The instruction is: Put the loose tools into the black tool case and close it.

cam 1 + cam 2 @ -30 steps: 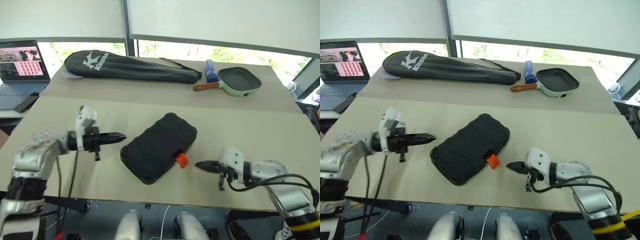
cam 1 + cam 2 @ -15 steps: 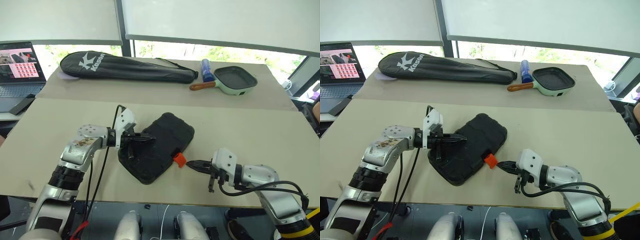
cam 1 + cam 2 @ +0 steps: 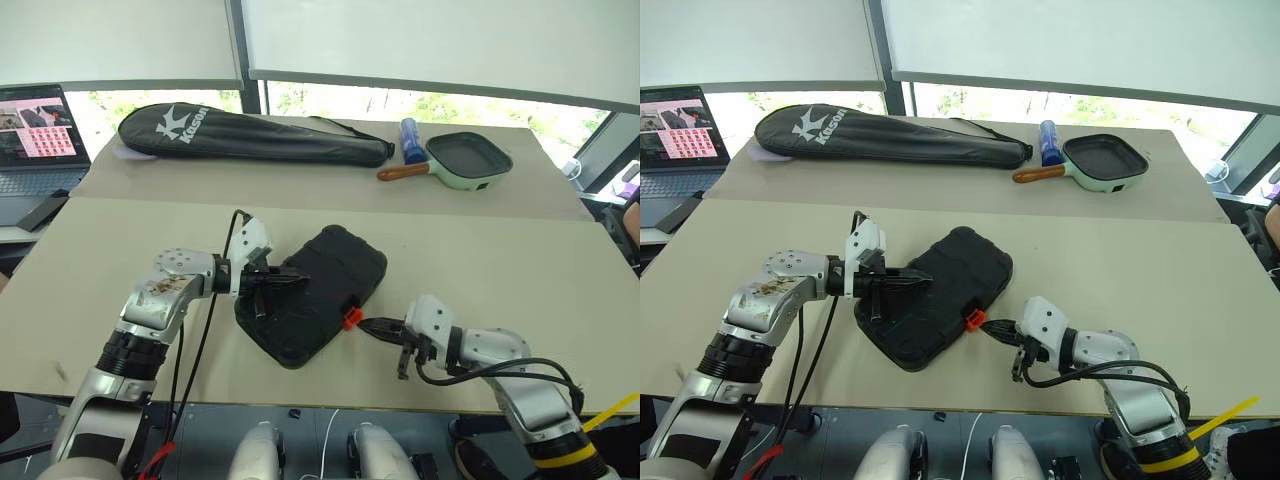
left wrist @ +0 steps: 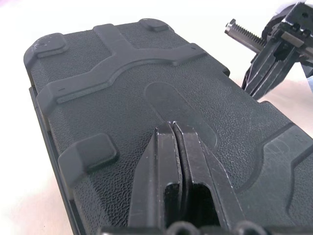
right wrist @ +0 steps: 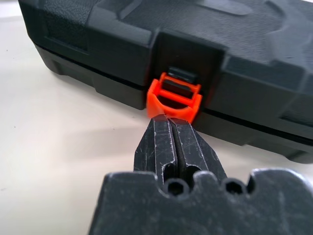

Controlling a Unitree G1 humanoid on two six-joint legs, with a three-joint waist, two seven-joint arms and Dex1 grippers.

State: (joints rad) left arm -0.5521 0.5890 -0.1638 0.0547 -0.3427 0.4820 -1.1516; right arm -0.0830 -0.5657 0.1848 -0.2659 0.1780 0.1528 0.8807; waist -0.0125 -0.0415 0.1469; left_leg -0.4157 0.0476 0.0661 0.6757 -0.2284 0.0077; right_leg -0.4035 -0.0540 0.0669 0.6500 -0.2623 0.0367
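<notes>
The black tool case (image 3: 315, 295) lies shut on the beige table, with its orange latch (image 3: 351, 318) on the side edge that faces my right arm. My left gripper (image 3: 300, 281) is shut, and its tips rest on the textured lid (image 4: 122, 88). My right gripper (image 3: 365, 324) is shut too, low over the table, and its tips (image 5: 168, 122) touch the underside of the latch (image 5: 173, 100). The loose tools are out of view.
A long black racket bag (image 3: 250, 135) lies across the far table. To its right are a blue bottle (image 3: 410, 140) and a green frying pan (image 3: 470, 160). A laptop (image 3: 35, 125) sits at the far left. The table's near edge runs just below both arms.
My left gripper swung right from beside the case onto its lid, then held still. My right gripper crept left until its tips met the orange latch. The camera shifted slightly.
</notes>
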